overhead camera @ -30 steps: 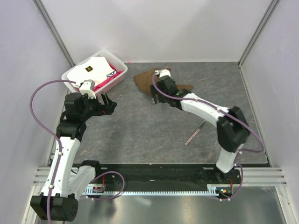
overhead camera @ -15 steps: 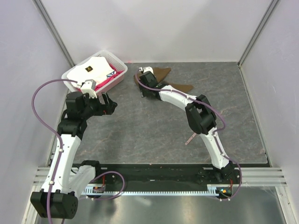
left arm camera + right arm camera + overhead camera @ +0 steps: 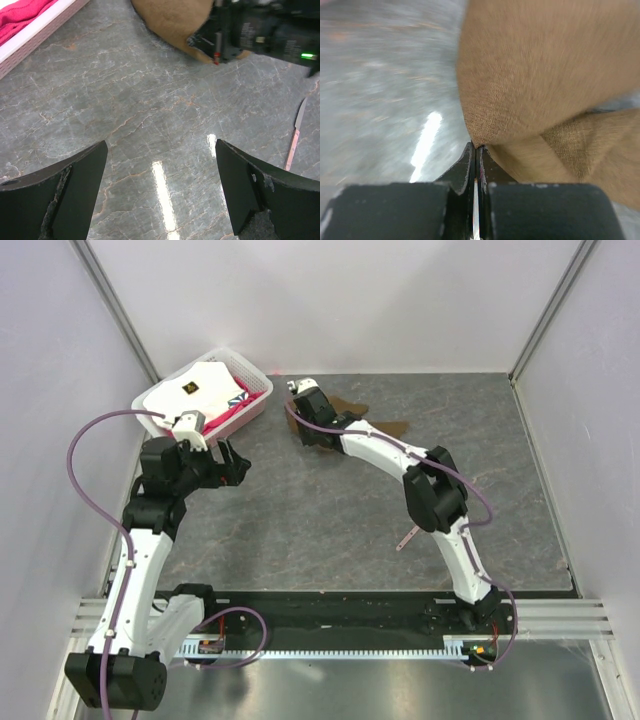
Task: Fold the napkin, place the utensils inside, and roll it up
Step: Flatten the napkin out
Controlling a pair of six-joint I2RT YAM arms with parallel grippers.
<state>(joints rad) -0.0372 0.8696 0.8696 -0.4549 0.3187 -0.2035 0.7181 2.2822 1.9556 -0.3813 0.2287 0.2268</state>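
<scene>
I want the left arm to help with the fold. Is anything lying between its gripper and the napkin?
Nothing visible lies between them: bare table runs from the left gripper, jaws open, to the napkin. The right gripper is at the napkin's near edge, jaws shut on a corner.

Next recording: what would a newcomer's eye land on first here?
The right gripper, stretched far across the table, is pinched shut on a corner of the brown napkin at the far middle. The left gripper hangs wide open above bare table beside the basket of white and pink cloths, and the utensil lies alone at the near right.
</scene>
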